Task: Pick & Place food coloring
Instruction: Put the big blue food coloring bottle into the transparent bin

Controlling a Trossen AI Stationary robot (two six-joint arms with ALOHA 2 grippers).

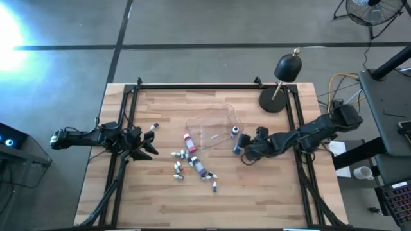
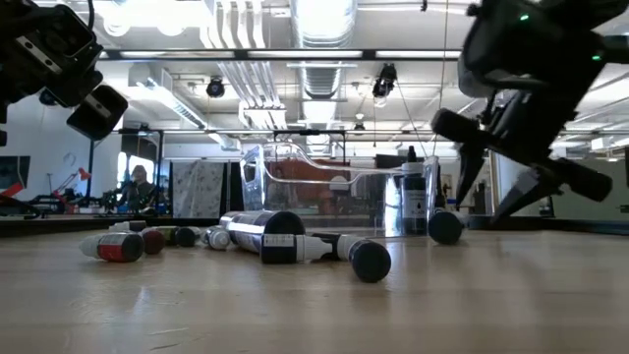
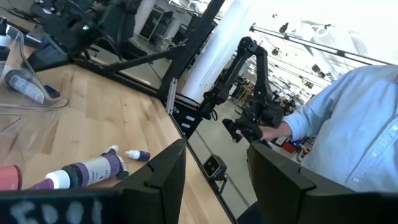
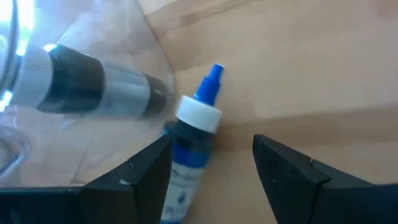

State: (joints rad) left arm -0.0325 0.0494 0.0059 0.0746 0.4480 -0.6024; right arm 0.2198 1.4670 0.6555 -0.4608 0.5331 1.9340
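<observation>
A blue food coloring bottle (image 4: pixel 189 146) with a white collar and blue tip lies on the wood beside the clear tray's (image 1: pixel 212 126) right wall. My right gripper (image 4: pixel 211 177) stands open over it, slanting down, one finger on either side (image 1: pixel 242 149). A dark bottle (image 4: pixel 93 87) with a white cap sits inside the tray. Several more small bottles (image 1: pixel 191 156) lie loose on the table left of the tray. My left gripper (image 1: pixel 149 144) waits open at the table's left side, pointing level. My right gripper's fingers straddle the blue bottle's body (image 4: pixel 183 171), which lies on the table close against one finger (image 4: pixel 140 177). I cannot tell whether that finger touches it; the other finger stands clear.
A black domed lamp (image 1: pixel 282 80) stands at the far right corner. Black frame rails (image 1: pixel 125 122) run along the table's left, right and far sides. A tiny bottle (image 1: pixel 154 126) lies near the left gripper. Bare wood lies along the near edge (image 1: pixel 257 205).
</observation>
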